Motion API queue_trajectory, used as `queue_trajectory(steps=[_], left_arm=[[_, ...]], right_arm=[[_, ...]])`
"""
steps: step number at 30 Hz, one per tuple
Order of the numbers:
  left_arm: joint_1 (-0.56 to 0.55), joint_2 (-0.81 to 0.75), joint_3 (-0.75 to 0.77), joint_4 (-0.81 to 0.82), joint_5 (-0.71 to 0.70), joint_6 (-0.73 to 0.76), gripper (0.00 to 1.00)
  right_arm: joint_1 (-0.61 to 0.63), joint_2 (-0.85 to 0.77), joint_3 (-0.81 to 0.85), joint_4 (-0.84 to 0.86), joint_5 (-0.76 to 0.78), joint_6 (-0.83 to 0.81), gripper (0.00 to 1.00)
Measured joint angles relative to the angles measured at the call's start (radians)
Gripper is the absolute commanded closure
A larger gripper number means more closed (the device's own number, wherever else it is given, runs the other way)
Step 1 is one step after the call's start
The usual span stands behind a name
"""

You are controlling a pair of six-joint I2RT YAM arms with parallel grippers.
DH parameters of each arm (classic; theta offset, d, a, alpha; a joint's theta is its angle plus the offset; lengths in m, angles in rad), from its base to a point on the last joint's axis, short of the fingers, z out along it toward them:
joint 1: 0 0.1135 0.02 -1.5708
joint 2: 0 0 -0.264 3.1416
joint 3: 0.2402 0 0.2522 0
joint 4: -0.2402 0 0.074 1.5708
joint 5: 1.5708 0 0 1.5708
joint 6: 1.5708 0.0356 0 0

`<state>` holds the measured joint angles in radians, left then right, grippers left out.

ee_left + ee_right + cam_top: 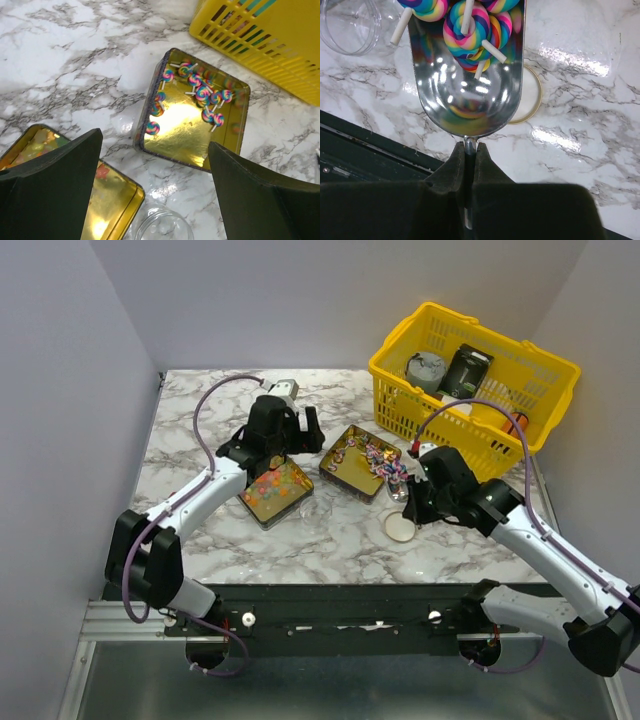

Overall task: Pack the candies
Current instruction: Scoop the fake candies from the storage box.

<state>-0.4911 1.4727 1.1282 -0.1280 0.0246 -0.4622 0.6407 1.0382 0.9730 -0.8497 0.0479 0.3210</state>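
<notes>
The candies [272,485] are small mixed-colour sweets lying in a gold tin [262,508] left of centre; the left wrist view shows only a blur of them [41,142]. My left gripper [285,440] hangs open just behind that tin, with nothing between its fingers [155,140]. My right gripper [412,502] is shut on the thin handle of a metal scoop [470,95], seen close up [470,145]. The scoop carries rainbow swirl lollipops [470,27]. An open clear jar [318,508] stands between the two arms, its mouth below my left fingers [162,227].
A second gold tin [190,135] with several swirl lollipops [202,95] sits right of the first. A round jar lid [400,527] lies by the scoop. A yellow basket [470,380] with a few items stands at the back right.
</notes>
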Motion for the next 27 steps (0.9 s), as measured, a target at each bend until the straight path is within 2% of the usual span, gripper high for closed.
queue_trajectory(steps=[9, 15, 22, 27], left_arm=[[0.008, -0.183, -0.142, -0.070, -0.140, -0.001, 0.01], [0.035, -0.298, -0.243, -0.079, -0.174, -0.003, 0.01], [0.056, -0.337, -0.321, -0.089, -0.193, -0.006, 0.01], [0.064, -0.343, -0.334, -0.097, -0.197, -0.006, 0.01]], right_arm=[[0.086, -0.007, 0.001, -0.031, 0.034, 0.035, 0.99], [0.190, 0.007, 0.027, -0.074, 0.039, 0.053, 0.99], [0.252, 0.029, 0.071, -0.112, 0.040, 0.057, 0.99], [0.339, 0.083, 0.091, -0.113, 0.043, 0.084, 0.99]])
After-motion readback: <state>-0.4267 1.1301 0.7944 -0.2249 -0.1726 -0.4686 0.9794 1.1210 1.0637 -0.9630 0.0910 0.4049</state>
